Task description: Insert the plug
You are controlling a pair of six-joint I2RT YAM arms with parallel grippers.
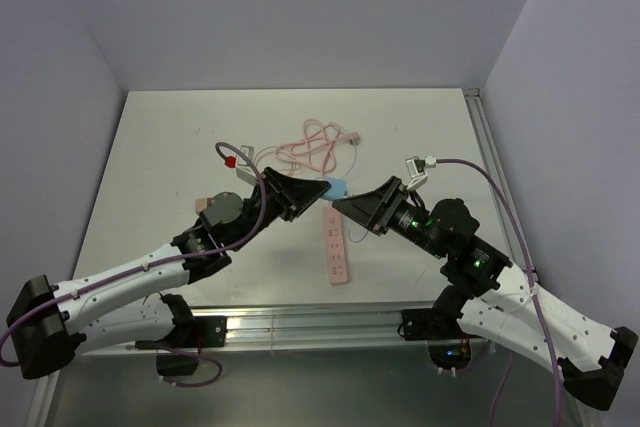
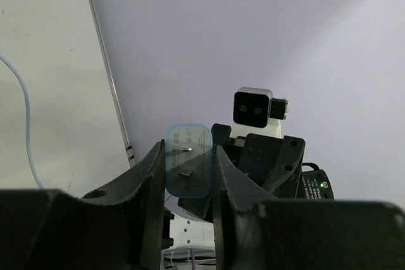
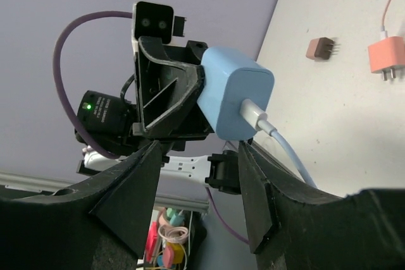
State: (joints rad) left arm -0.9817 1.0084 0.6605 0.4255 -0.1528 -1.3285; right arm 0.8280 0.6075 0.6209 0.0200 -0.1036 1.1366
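A light-blue plug (image 1: 338, 187) with a white USB cable (image 3: 256, 118) is held in the air above the table. My left gripper (image 1: 318, 190) is shut on it; in the left wrist view the plug (image 2: 188, 159) sits between the fingertips with its two prongs facing the camera. My right gripper (image 1: 347, 206) is open and empty, its tips just short of the plug (image 3: 237, 100) from the opposite side. The pink power strip (image 1: 337, 245) lies flat on the table just below and in front of both grippers.
A tangle of pink cable (image 1: 320, 144) with a salmon plug (image 3: 387, 58) lies behind the grippers. A small red-tipped connector (image 1: 231, 160) is at the left. A brown adapter (image 3: 321, 48) lies on the table. The table's metal rail (image 1: 300, 322) runs along the near edge.
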